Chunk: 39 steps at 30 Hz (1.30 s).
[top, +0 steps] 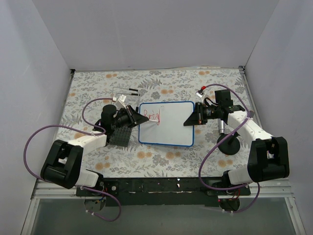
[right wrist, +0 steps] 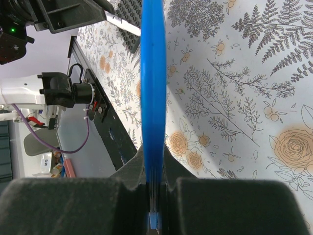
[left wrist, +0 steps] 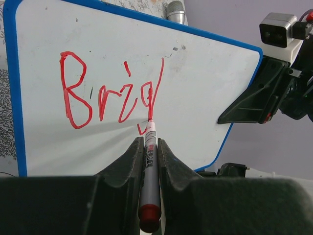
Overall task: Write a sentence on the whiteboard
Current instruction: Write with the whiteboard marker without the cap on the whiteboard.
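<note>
Writing the first word, tip down on the board

Left end effector (left wrist: pixel 150 143) is clamped on a red marker (left wrist: pixel 149 169), tip touching the whiteboard (left wrist: pixel 210 83). Right end effector (right wrist: pixel 153 161) is pinched tight on the board's right blue rim, steadying it. Board sits mid tabletop (top: pixel 171 81), between my two arms; it's tipped up, not lying flat.

The sentence (left wrist: pixel 98 98) reads "Brig" in red, with the tip at the foot of the last tall stroke. I judge most of it unwritten.

To do it well: light even pressure, short strokes, one baseline. Smaller letters too, since the line runs toward the edge the right end effector grips. If that grip slackens, the board will drop or tip.

Around: dark studded plate (top: pixel 120 137) just beside the board's left edge, under my left arm. Clear box (top: pixel 124 94) behind it, black stand with metal post (top: pixel 228 139) near the right arm. The plate could snag my left wrist on low moves.
</note>
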Tool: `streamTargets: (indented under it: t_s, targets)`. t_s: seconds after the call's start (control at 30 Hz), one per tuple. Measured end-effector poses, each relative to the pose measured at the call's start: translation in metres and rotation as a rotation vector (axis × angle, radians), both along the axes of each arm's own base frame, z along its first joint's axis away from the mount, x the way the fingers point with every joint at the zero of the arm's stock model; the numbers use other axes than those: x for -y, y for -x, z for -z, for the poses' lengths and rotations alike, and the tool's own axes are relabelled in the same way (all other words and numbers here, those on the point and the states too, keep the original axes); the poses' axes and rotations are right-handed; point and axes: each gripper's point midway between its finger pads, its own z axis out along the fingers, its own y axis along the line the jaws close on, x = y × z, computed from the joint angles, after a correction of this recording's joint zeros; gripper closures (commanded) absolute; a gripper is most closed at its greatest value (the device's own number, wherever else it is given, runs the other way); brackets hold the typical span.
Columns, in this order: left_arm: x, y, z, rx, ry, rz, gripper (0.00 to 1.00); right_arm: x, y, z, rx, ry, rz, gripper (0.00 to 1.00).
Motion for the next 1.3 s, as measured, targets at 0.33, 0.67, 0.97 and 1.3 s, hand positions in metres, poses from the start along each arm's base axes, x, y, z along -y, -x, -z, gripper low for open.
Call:
streamTargets:
  t_s: [0.33,0.67,0.97,1.3]
  targets:
    - [-0.003,-0.016,-0.013,0.028,0.005,-0.064,1.00,0.000,0.000,-0.001,0.007,0.000,-0.001,0.99]
    - [-0.001,-0.024,-0.015,0.031,0.004,-0.068,1.00,0.000,0.000,-0.001,0.007,0.000,-0.001,0.99]
    - [0.002,-0.026,-0.014,0.026,0.006,-0.054,1.00,0.000,0.000,-0.001,0.003,0.001,0.003,0.99]
    - [0.008,-0.025,-0.015,0.022,0.017,-0.010,1.00,0.001,-0.001,-0.001,0.001,0.002,0.007,0.99]
